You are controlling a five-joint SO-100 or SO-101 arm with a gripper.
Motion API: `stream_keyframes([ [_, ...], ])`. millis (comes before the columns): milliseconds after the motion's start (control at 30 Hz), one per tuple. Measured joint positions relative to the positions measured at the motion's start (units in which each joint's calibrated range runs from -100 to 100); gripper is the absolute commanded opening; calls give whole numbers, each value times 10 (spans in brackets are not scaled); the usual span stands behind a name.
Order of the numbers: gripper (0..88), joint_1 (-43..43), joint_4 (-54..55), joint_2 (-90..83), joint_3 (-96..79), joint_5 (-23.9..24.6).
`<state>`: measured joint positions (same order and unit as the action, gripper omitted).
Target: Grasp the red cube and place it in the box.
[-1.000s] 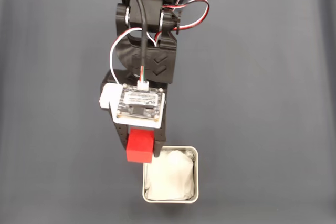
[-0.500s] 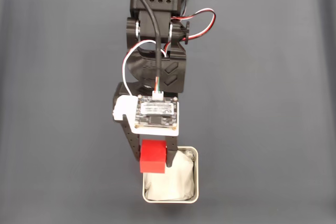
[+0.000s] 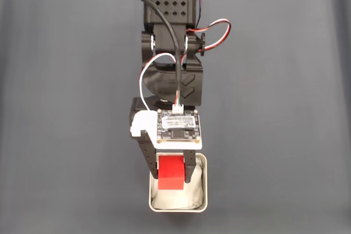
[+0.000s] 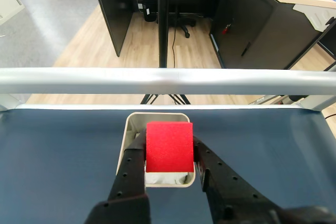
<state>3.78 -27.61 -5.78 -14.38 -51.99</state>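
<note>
While the dark worktop looks the same as it did a second ago, the arm has swung across it: in the fixed view its whole body has shifted to the right and reached further down the picture, so that its tip now lies over the box instead of beside the box's upper left corner. That is the real change, and it matters for the task, because the carry appears to be nearly over.

The box has not moved; it sits near the bottom of the fixed view, its silvery rim showing on the right and along the bottom, the white lining visible around the load. In the wrist view the same tray lies straight ahead, just short of the worktop's far rail.

The end effector is pinching the red cube between its two black fingers (one on each side face, as the wrist view shows). A second ago the cube overlapped only the rim's corner; now it sits within the box's outline, towards the upper left part. Whether it hangs above the lining or already touches it, I cannot tell. My judgement: lowering a little and letting go is what remains.
</note>
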Motion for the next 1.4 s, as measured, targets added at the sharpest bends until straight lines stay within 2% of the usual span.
stream_keyframes([
  [1400, 68, -15, 25, 16, 0, -2],
])
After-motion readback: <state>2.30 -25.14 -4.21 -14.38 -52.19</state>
